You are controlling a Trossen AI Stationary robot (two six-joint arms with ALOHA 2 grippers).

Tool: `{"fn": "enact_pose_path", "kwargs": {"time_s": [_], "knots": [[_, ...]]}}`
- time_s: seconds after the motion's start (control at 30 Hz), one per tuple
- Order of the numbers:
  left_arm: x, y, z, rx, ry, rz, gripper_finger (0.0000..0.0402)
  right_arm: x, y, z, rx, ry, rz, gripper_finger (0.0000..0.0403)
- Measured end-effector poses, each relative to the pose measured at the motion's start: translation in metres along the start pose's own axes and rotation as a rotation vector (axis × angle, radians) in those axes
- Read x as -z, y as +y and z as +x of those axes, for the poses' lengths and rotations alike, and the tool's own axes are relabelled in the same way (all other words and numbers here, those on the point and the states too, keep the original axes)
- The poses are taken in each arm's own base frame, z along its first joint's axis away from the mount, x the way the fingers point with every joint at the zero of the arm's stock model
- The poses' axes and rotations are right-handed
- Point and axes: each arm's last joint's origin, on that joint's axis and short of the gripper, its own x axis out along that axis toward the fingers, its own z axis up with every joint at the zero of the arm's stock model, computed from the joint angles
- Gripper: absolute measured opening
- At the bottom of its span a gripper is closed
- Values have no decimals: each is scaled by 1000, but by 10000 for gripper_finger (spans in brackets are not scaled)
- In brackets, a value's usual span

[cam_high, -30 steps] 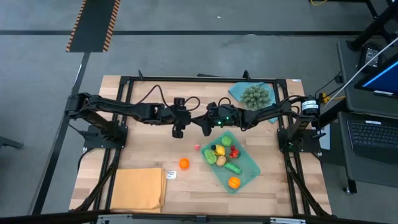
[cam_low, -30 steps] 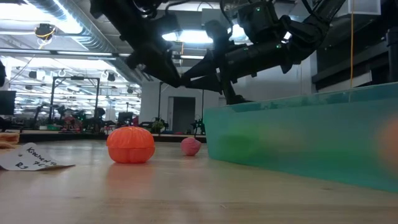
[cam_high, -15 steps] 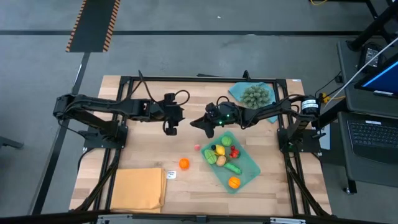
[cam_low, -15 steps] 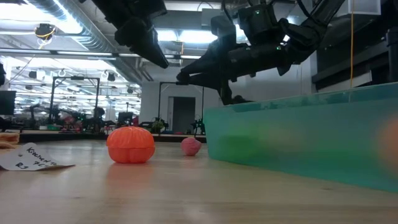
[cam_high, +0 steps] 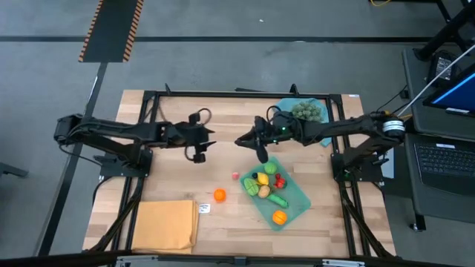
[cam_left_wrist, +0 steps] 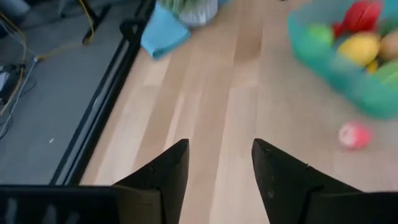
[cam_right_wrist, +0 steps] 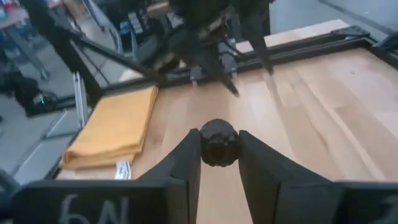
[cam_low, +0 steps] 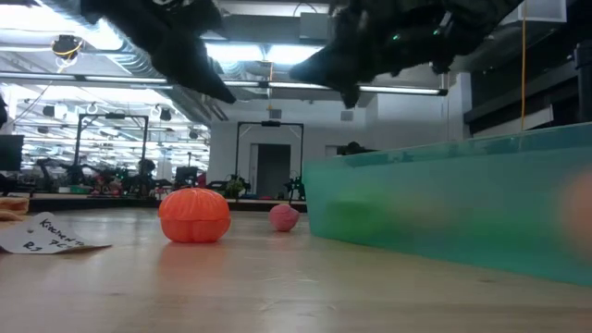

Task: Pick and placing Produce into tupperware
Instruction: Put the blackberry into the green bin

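Fingers [cam_left_wrist: 163, 176] of the left gripper [cam_high: 198, 154] stand parted with nothing between them, hovering above bare wood on the left half of the table [cam_high: 163, 178]. Toward the near left corner lies a flat orange-yellow cloth [cam_high: 165, 225], with a small white label [cam_high: 203, 208] just beside its right edge. Next comes an orange piece of produce [cam_high: 220, 195] resting on the wood, then a small pink piece [cam_high: 234, 176] just outside the tupperware [cam_high: 300, 194]. Above the container's far corner, the right gripper [cam_high: 262, 154] is clenched on a dark round piece [cam_right_wrist: 218, 142], held off the table; what kind of produce it is cannot be made out. Inside the tupperware sit yellow, red, tan, green and orange pieces. At the far right, a spiky grey-green ball [cam_high: 306, 111] rests on a blue cloth [cam_high: 286, 110].
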Motion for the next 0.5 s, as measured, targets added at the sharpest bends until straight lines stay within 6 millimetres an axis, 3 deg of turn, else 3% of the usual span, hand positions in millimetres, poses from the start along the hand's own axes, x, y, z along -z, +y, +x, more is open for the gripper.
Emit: {"fn": "enact_pose_path", "kwargs": {"time_s": [0.23,0.5], "knots": [[17,-3,-23,48,-208,-63,163,-8,18,-25,5,89,-100,92],[25,-3,-33,56,-254,-102,154,-8,40,-47,60,184,-133,92]]}}
